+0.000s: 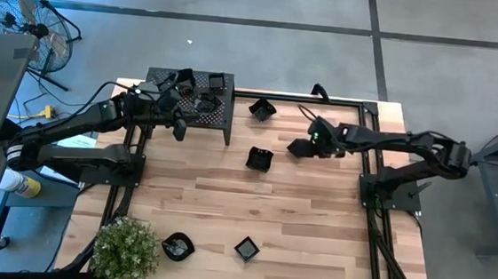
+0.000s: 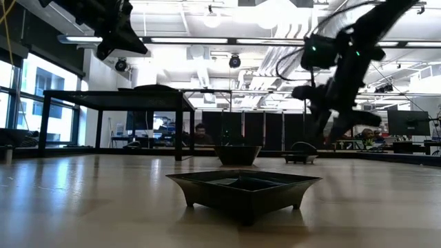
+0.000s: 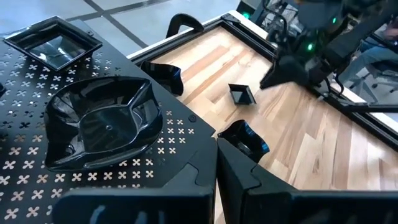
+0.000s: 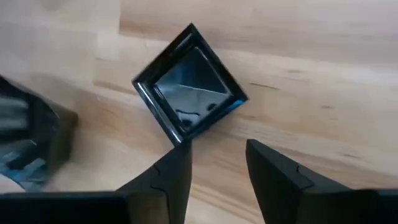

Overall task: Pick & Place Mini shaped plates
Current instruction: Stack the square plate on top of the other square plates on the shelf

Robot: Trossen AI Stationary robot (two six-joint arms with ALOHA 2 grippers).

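Note:
Glossy black mini shaped plates lie on the wooden table (image 1: 226, 200) and on the black perforated shelf (image 1: 160, 79). A small square plate (image 4: 189, 84) sits flat on the wood just ahead of my right gripper (image 4: 217, 162), which hovers above it, open and empty; the left wrist view shows the same plate (image 3: 241, 94) below that gripper (image 3: 280, 71). Another plate (image 1: 259, 159) lies beside it. A scalloped plate (image 3: 99, 130) and a square one (image 3: 53, 40) rest on the shelf. My left gripper (image 3: 217, 177) is shut and empty, held over the shelf's near edge (image 1: 180, 127).
More plates lie at the far side (image 1: 263, 109) and near the front edge (image 1: 177, 246), (image 1: 247, 247). A potted plant (image 1: 123, 250) stands at the near left corner. A black frame rail (image 1: 359, 102) runs round the table. Bare wood stretches across the middle.

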